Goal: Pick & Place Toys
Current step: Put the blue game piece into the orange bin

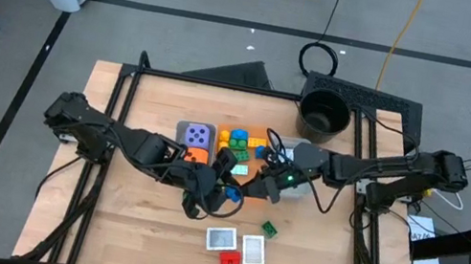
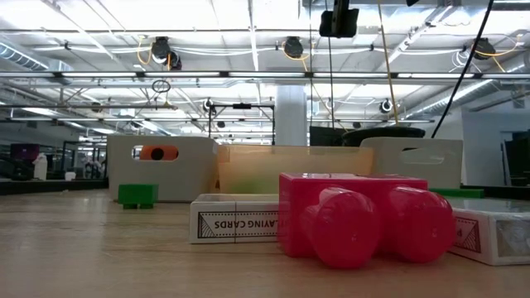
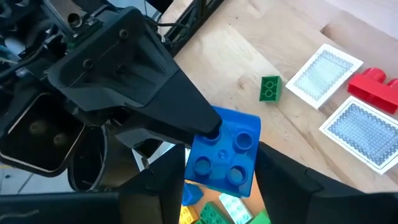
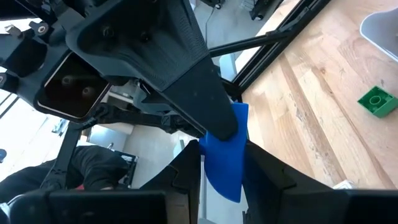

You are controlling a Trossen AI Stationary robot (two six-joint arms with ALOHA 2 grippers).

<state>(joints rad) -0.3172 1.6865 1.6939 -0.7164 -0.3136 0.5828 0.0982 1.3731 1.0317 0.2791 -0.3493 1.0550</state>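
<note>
Closest to the low camera lay the red brick (image 2: pixel 364 219), with a flat pack of playing cards (image 2: pixel 236 219) just behind it and a small green brick (image 2: pixel 137 194) farther to the left. Neither arm showed in that view.

From above, both arms met at the middle of the frame, over the near part of the orange bin. The blue brick (image 3: pixel 224 155) hung between them, off the table. The right gripper (image 4: pixel 222 168) pinched it by its thin sides. The left gripper (image 3: pixel 221 180) had its two fingers against the other pair of sides.

I judged this to be a hand-over. To do it well, one gripper should let go only when the other holds firmly, and I should then pull straight away so that the studs do not catch.

Behind the arms stood the grey tray (image 1: pixel 180 132) with the purple die (image 1: pixel 199 133).

The wrist views were crowded with dark housings, so I could not judge how firm the left grip was. Part of the brick was also covered.
</note>
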